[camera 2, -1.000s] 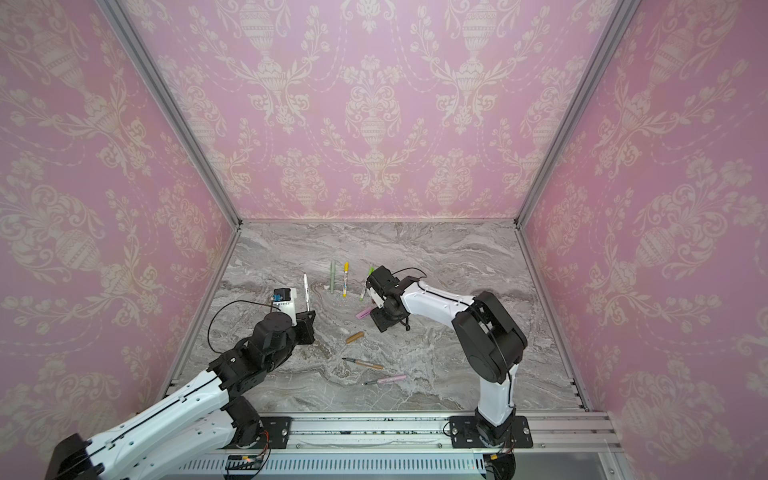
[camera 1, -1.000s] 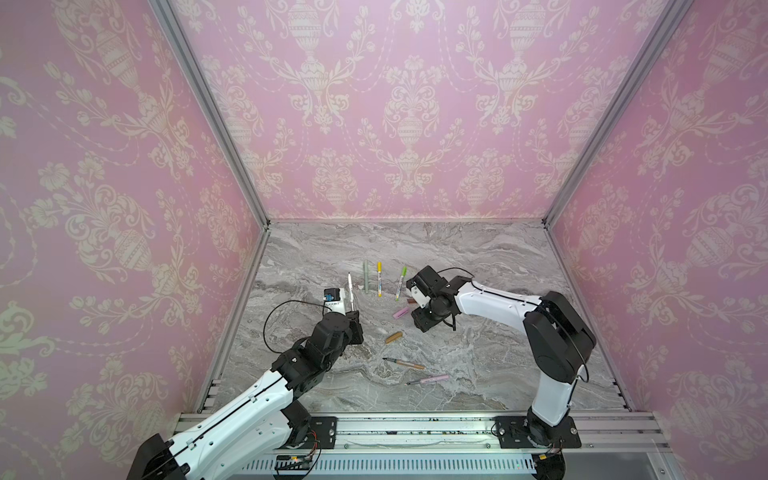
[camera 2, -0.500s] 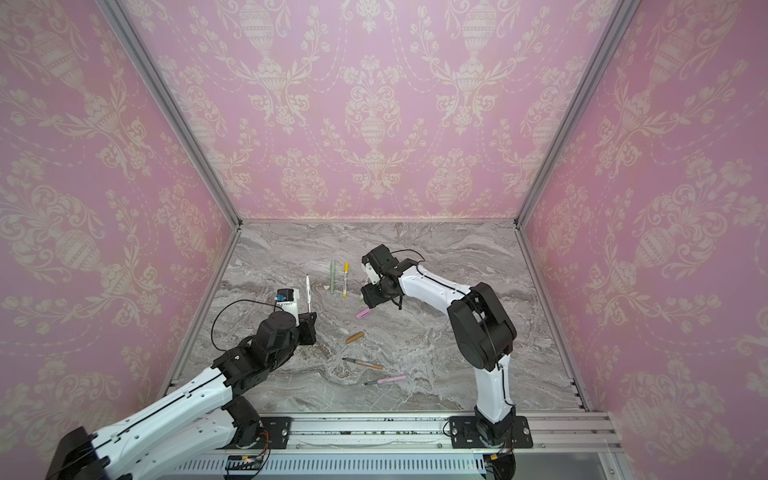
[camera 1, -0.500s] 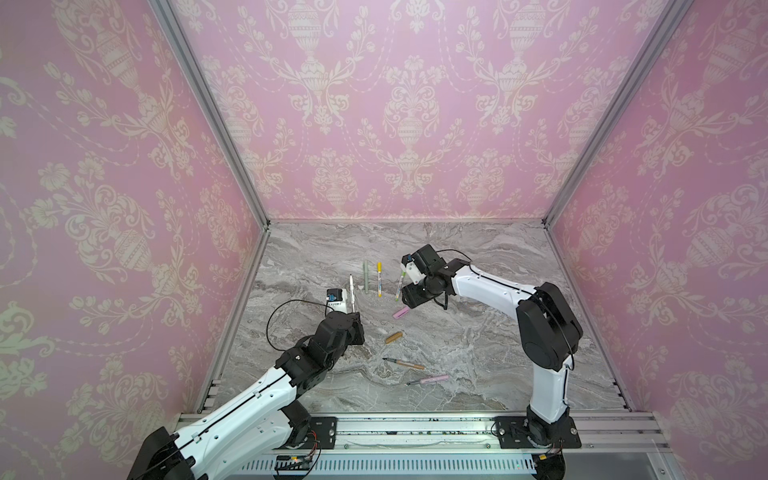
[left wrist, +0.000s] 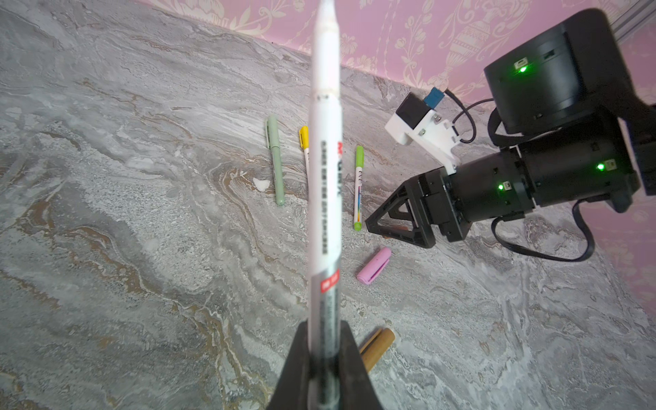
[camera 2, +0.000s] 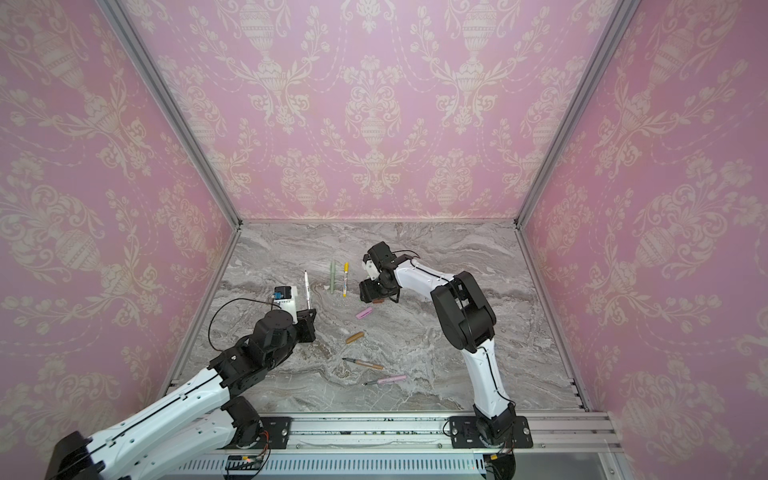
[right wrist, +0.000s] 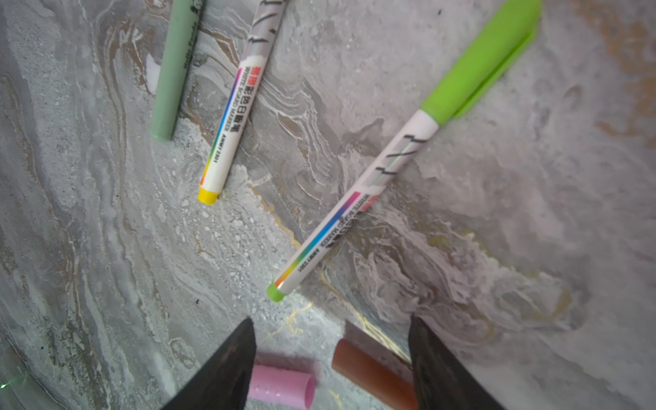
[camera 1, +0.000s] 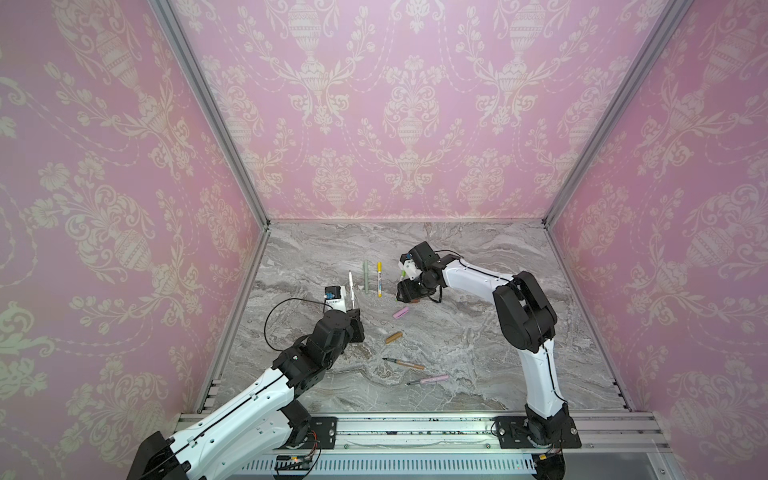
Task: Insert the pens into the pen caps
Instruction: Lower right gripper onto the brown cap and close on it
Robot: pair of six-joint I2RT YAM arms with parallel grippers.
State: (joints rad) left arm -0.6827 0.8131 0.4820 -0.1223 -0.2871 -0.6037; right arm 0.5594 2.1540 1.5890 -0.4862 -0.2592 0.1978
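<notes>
My left gripper (left wrist: 324,358) is shut on a white printed pen (left wrist: 324,177), which stands upright above the table in both top views (camera 1: 351,286) (camera 2: 306,289). My right gripper (right wrist: 332,355) is open low over the table, with a dark brown cap (right wrist: 372,372) lying between its fingers and a pink cap (right wrist: 280,387) beside one finger. The pink cap (camera 1: 401,312) and a tan cap (camera 1: 393,337) lie mid-table. A lime-capped pen (right wrist: 355,213), a yellow-capped pen (camera 1: 379,278) and a sage-green capped pen (camera 1: 366,276) lie side by side behind.
An uncapped tan pen (camera 1: 405,364) and an uncapped pink pen (camera 1: 430,379) lie near the front of the marble table (camera 1: 478,332). Pink patterned walls (camera 1: 395,124) enclose the table on three sides. The arms' base rail (camera 1: 415,428) runs along the front.
My right gripper has opened wider and shifted left, first toward the lime-capped pen, then down over the brown cap. The left gripper still holds the white pen upright, hardly moved.
</notes>
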